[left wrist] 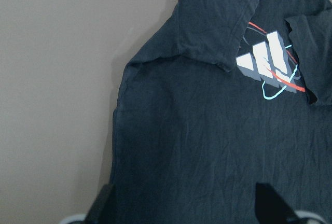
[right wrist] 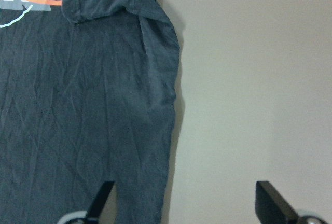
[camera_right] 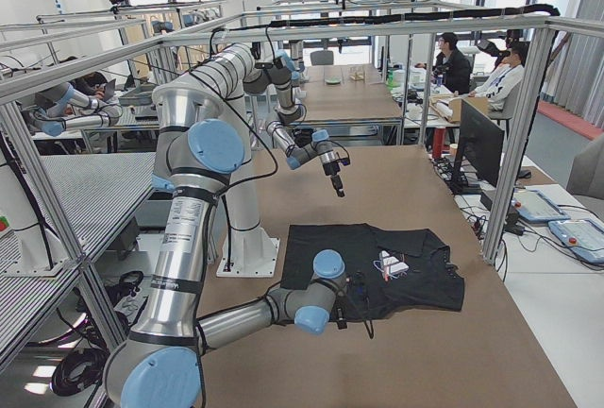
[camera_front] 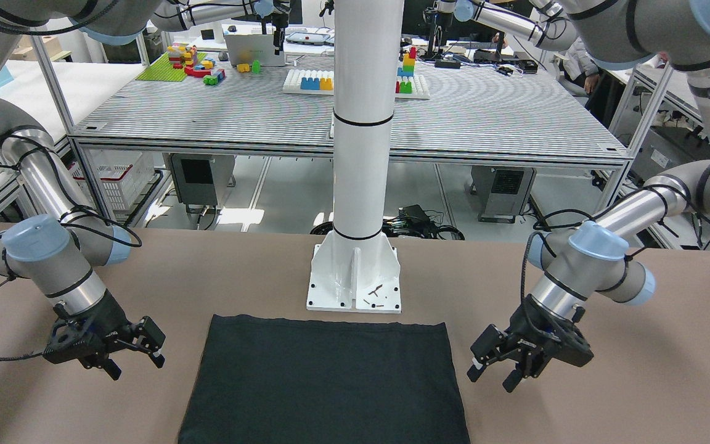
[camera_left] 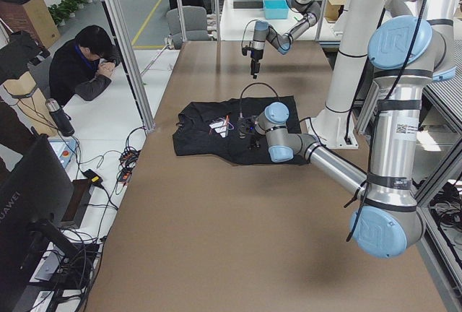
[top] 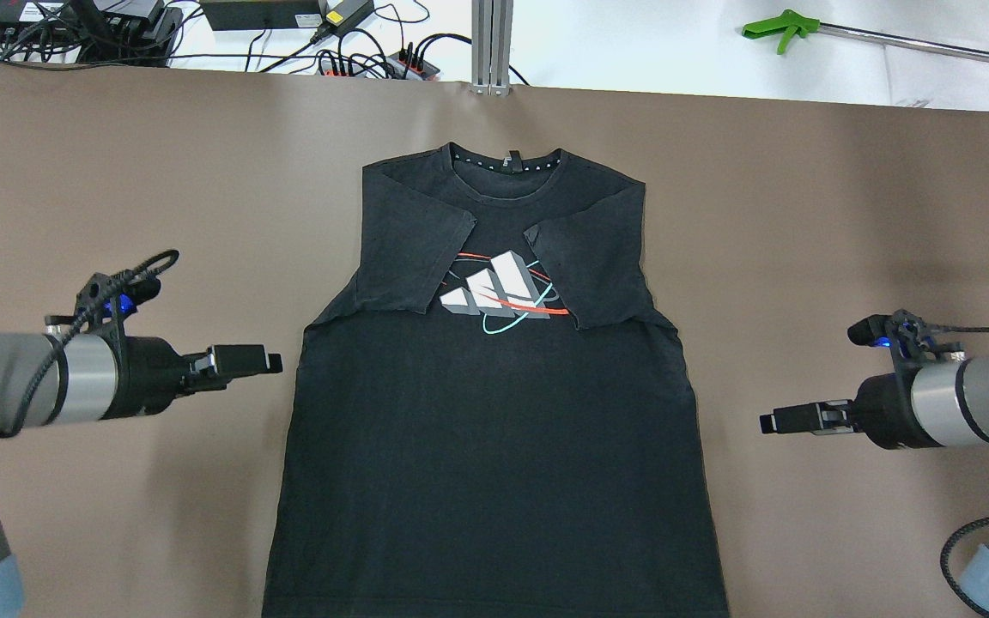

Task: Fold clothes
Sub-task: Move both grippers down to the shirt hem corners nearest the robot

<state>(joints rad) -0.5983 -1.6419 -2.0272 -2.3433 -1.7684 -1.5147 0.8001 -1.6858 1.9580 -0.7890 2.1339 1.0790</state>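
The left gripper (camera_front: 492,377) and the right gripper (camera_front: 137,365) are held wide open and empty. Between them the black T-shirt (top: 494,429) is spread flat on the brown table (top: 117,172), sleeves folded inward, collar farthest.

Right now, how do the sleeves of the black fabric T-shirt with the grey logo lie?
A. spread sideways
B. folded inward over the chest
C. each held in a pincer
B: on the black T-shirt both sleeves lie folded in beside the logo; left pincer and right pincer are open, off it.
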